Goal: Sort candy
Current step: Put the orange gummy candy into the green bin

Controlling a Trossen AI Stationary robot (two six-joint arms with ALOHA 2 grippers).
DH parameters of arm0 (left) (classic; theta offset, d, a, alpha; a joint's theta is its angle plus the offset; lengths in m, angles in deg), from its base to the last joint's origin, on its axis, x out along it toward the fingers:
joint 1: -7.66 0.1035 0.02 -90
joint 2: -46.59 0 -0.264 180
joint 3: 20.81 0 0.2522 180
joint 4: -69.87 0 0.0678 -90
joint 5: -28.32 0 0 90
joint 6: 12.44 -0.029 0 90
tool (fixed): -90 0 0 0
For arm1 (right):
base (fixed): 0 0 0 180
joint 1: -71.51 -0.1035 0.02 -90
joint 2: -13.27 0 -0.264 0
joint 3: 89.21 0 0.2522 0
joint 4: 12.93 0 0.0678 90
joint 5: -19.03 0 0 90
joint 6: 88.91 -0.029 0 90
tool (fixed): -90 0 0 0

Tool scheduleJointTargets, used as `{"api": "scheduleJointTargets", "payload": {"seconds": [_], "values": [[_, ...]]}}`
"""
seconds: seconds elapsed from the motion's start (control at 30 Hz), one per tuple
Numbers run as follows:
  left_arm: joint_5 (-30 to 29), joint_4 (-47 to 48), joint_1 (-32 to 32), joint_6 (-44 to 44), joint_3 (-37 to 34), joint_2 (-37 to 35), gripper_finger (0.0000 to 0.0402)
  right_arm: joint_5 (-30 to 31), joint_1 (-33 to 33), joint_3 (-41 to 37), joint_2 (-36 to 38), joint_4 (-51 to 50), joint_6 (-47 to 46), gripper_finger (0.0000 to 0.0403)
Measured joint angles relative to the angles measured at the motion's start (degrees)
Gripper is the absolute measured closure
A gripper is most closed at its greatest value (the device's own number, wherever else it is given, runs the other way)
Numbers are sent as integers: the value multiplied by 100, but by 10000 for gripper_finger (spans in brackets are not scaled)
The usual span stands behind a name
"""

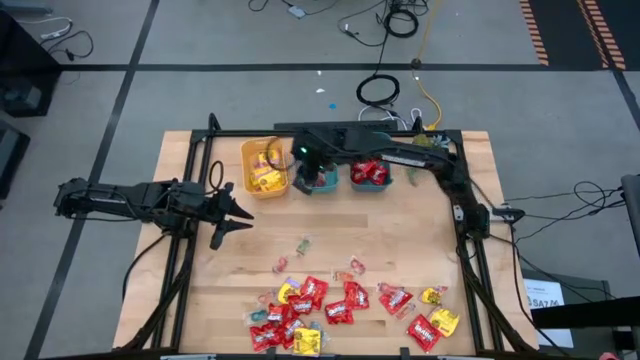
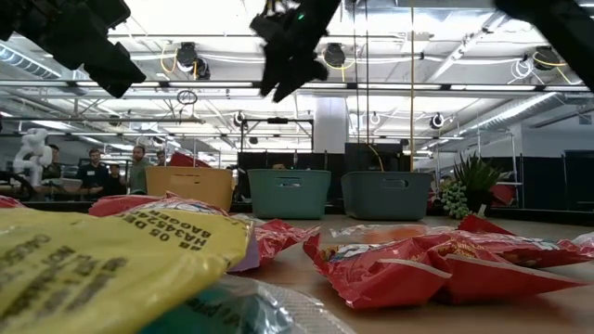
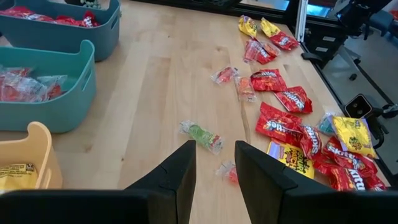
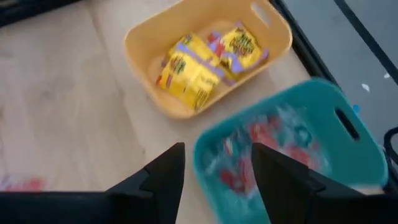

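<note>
1. The candy (image 1: pixel 345 305) lies mostly as a loose scatter near the front edge of the wooden counter (image 1: pixel 200 300): glossy red packets with white lettering, mixed with yellow packets, several overlapping.
2. A few tinier clear-wrapped pieces (image 1: pixel 300 245) sit apart from that scatter, toward the middle of the counter; in the left wrist view one of them shows a green sweet inside a crinkled clear wrapper (image 3: pixel 202 135).
3. 3 bins stand in a row at the back of the counter. The yellow bin (image 1: pixel 247 160) holds yellow packets with purple and red print (image 4: pixel 199 65).
4. The middle teal bin (image 1: pixel 300 186) holds small clear-wrapped red and teal pieces; the right wrist view of them is blurred.
5. The far teal bin (image 1: pixel 384 185) holds red packets.
6. The right tool (image 1: pixel 314 163) hangs above the middle teal bin, its 2 dark fingers (image 4: pixel 163 180) spread apart with nothing visible between them.
7. The left tool (image 1: pixel 235 218) hovers over bare counter on the left side, well apart from the candy, its fingers (image 3: pixel 174 177) parted and holding nothing.
8. In the low view, red and yellow wrappers fill the foreground, with a small green plant (image 2: pixel 473 181) beside the bins and people (image 2: pixel 111 170) in the room behind.
</note>
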Motion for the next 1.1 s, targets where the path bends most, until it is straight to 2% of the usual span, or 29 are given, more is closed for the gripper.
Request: {"api": "scheduleJointTargets", "payload": {"seconds": [0.13,0.27,0.4,0.5,0.67,0.9,1.1], "values": [[0,-1,0,-1,0,-1,281,181,-256,-1863,1152,713,-657,225],[0,5,0,-29,0,-1,281,226,-689,-3849,2473,1824,-1801,225],[0,4,0,-117,0,-2,281,270,-1236,-4917,3292,1909,-3000,225],[0,4,0,-117,0,-1,281,396,-1747,-5160,3478,1531,-3563,227],[0,1,0,-113,0,-2,281,377,-2429,-5174,3328,756,-4383,229],[0,-18,-1,-113,0,-1,281,320,-2947,-5171,2775,713,-4962,229],[4,-22,0,-111,0,-2,281,-143,-3113,-5175,2024,1149,-5024,229]]}}
